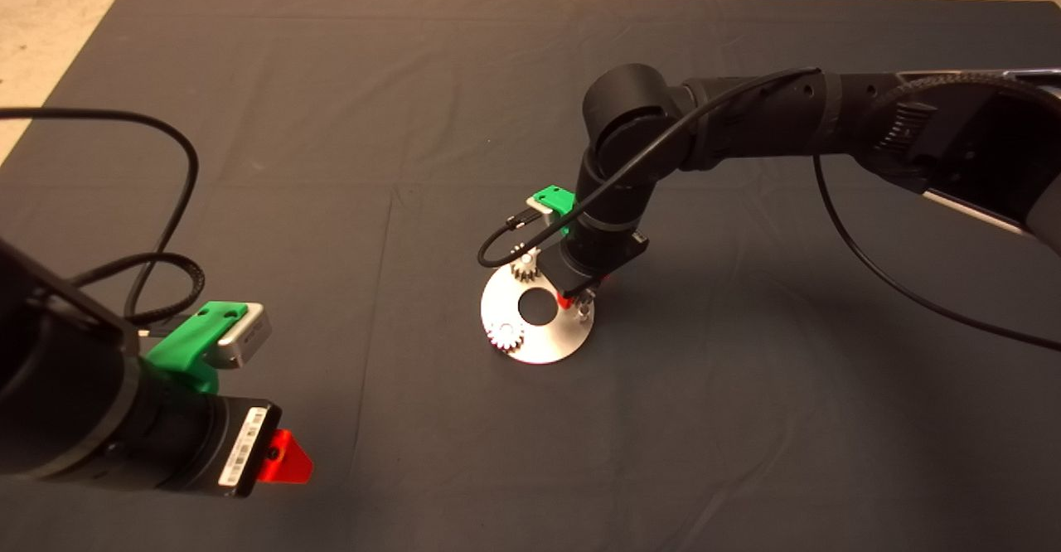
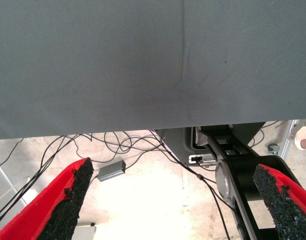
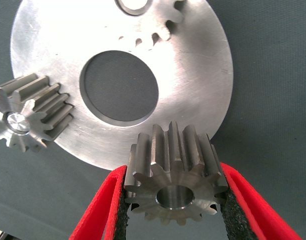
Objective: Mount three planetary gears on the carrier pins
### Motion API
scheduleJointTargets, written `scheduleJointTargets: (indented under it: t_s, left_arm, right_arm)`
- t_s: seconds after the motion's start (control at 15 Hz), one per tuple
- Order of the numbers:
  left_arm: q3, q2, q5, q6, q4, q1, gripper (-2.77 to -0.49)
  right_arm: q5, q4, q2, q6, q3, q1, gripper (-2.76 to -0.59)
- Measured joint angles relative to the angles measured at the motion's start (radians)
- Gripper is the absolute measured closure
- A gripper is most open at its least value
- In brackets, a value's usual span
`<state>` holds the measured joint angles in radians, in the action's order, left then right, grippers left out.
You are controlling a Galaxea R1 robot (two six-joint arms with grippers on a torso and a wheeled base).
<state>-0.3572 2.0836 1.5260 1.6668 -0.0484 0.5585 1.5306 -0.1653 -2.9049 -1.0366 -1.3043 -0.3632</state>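
Note:
The silver disc (image 1: 543, 345) lies mid-mat, and its large centre hole shows in the right wrist view (image 3: 202, 60). Two planetary gears sit on it, one at its far edge (image 1: 524, 268) and one at its near-left edge (image 1: 504, 336). A carrier pin's end (image 3: 17, 121) shows in the centre of one seated gear (image 3: 38, 112). My right gripper (image 3: 175, 200) is shut on a third gear (image 3: 175, 175), held upright at the disc's right edge. Any pin under that gear is hidden. My left gripper (image 2: 175, 195) is open and parked at the mat's lower left.
The dark mat (image 1: 746, 419) covers the table, with a seam running across its middle. The right arm and its black cable (image 1: 895, 287) hang over the right half. Beyond the mat's edge, the left wrist view shows floor cables and a small grey box (image 2: 112, 171).

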Motion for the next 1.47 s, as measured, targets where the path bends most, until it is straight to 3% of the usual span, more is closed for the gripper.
scheduleJointTargets:
  t_s: [1.13, 1.47]
  left_arm:
    - [0.000, -0.001, 0.000, 0.000, 0.000, 0.001, -2.34]
    - [0.000, -0.001, 0.000, 0.000, 0.000, 0.003, -2.34]
  right_arm:
    - [0.000, 0.002, 0.002, 0.000, 0.035, 0.000, -1.10]
    - [0.000, 0.003, 0.035, 0.004, 0.039, 0.002, -1.10]
